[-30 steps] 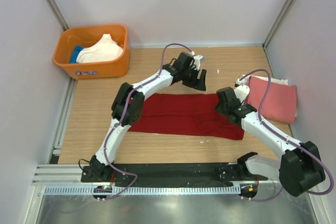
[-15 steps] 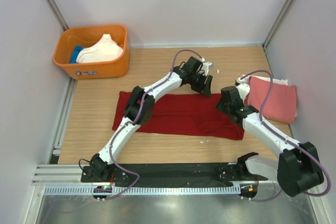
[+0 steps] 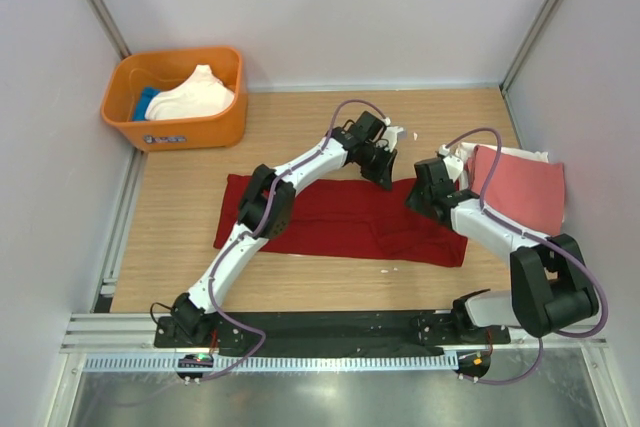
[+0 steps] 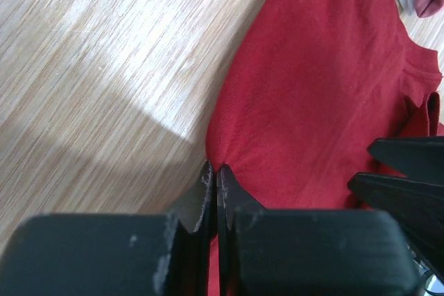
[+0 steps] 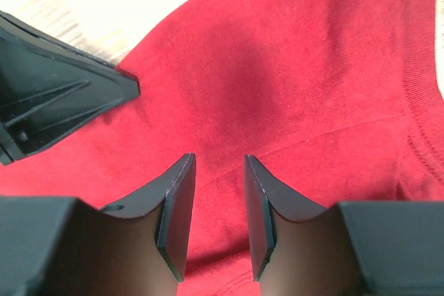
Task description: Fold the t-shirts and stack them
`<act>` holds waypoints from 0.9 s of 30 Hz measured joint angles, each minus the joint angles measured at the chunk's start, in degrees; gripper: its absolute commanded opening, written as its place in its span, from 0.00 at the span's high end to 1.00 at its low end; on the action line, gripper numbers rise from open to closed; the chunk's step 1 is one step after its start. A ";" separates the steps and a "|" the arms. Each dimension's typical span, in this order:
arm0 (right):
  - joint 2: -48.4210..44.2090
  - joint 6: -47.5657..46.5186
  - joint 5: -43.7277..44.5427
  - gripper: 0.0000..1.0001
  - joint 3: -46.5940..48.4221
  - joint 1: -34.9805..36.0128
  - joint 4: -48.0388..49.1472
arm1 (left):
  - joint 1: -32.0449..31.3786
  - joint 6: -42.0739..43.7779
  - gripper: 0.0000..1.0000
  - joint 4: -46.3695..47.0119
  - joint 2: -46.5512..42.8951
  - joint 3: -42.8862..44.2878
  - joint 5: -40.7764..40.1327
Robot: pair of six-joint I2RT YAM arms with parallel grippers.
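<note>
A dark red t-shirt [image 3: 330, 217] lies spread in a long strip across the middle of the table. My left gripper [image 3: 382, 175] is down at its far edge, right of centre. In the left wrist view that gripper [image 4: 214, 171] is shut, pinching the hem of the red cloth [image 4: 326, 88]. My right gripper [image 3: 420, 192] sits just to the right, over the same shirt. Its jaws stand open [image 5: 218, 171] with the red cloth [image 5: 291, 67] below and between them. A folded salmon-pink t-shirt [image 3: 520, 187] lies at the right edge on a white one [image 3: 540, 157].
An orange tub [image 3: 175, 127] at the far left holds a cream t-shirt [image 3: 195, 95] and a blue one [image 3: 147, 102]. Grey walls close in the table on three sides. The two grippers are close together, the left one's fingers [image 5: 62, 102] showing in the right wrist view.
My left gripper came down onto the shirt's far edge and shut on it. The right gripper shifted towards the far edge beside it, its jaws narrowing a little.
</note>
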 measured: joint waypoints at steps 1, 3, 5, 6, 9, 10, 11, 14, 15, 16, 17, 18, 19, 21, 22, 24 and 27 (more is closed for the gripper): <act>0.26 -0.02 -0.26 0.60 0.00 0.00 0.04 | -0.04 0.00 1.00 -0.02 0.00 0.00 -0.28; 0.96 0.00 -0.66 0.60 0.00 0.00 0.13 | -0.11 -0.26 1.00 0.13 0.00 0.00 -0.74; 1.57 0.02 -0.96 0.60 -0.02 0.00 0.15 | -0.15 -0.61 1.00 0.35 0.00 0.00 -1.27; 1.86 0.07 -1.01 0.60 -0.07 0.00 0.15 | -0.15 -1.22 1.00 0.52 0.00 0.00 -1.79; 2.10 0.24 -1.07 0.60 -0.74 0.00 0.28 | -0.04 -2.64 1.00 1.29 0.00 0.04 -3.23; 2.10 0.31 -1.14 0.60 -1.07 0.00 0.28 | 0.11 -3.13 1.00 1.57 0.00 0.04 -3.80; 2.10 0.37 -1.18 0.60 -1.38 0.00 0.31 | 0.15 -3.54 1.00 1.81 0.00 0.04 -4.24; 2.08 0.48 -1.20 0.60 -2.08 0.00 0.24 | 0.72 -5.11 1.00 2.80 0.00 0.04 -5.97; 2.10 0.48 -1.22 0.60 -2.21 0.00 0.22 | 1.09 -5.73 1.00 3.15 0.00 0.07 -6.84; 2.08 0.48 -1.20 0.60 -2.25 0.00 -0.02 | 1.60 -6.14 1.00 3.52 0.00 0.07 -7.67; 2.08 0.48 -1.20 0.60 -2.25 0.00 -0.13 | 2.16 -6.47 1.00 3.82 0.00 0.07 -8.57; 2.08 0.46 -1.20 0.60 -2.25 0.00 -0.17 | 2.82 -6.97 1.00 4.07 0.00 0.09 -9.33; 2.08 0.46 -1.20 0.60 -2.25 0.00 -0.17 | 3.52 -7.50 1.00 4.26 0.00 0.11 -9.99; 2.08 0.48 -1.18 0.60 -2.25 0.00 -0.20 | 5.22 -8.48 1.00 4.70 0.00 0.09 -11.28; 2.08 0.46 -1.18 0.60 -2.25 0.00 -0.33 | 6.14 -8.96 1.00 5.05 0.00 0.02 -11.98; 2.08 0.48 -1.14 0.60 -2.25 0.00 -0.81 | 8.13 -9.92 1.00 6.38 -0.31 -0.85 -13.16; 2.05 0.48 -0.94 0.60 -2.25 0.00 -1.44 | 11.19 -10.97 1.00 8.55 -2.16 -4.44 -15.13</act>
